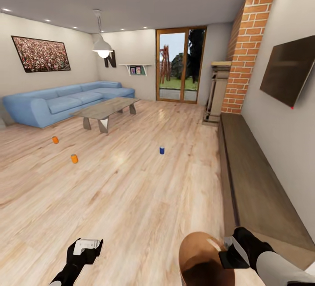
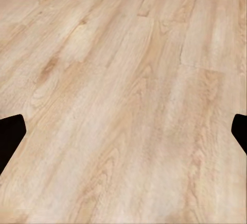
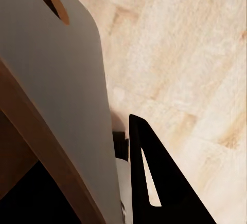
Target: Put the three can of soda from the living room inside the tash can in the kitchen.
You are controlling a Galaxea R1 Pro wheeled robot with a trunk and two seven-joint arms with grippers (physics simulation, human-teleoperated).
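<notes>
The robot stands in the living room with the right gripper (image 1: pixel 227 251) clenched on the rim of the small round pale grey bucket with a coppery brown inside (image 1: pixel 199 257), one black finger (image 3: pixel 154 183) outside its wall. The left gripper (image 1: pixel 87 245) hangs released over the light wood floor (image 1: pixel 144 189), fingers (image 2: pixel 10 136) spread, grasping nothing. Two small orange cylindrical drink cans (image 1: pixel 74 158) (image 1: pixel 55 139) stand on the floor ahead to the left, near the rectangular glass coffee table (image 1: pixel 107 108) and blue corner sofa (image 1: pixel 61 102); a small blue can (image 1: pixel 162 150) stands further right. A third orange can I cannot make out. Judging from this, the step is driving to the nearer orange can: approach squarely, keep the bucket level, stop short so the left arm can descend over it
</notes>
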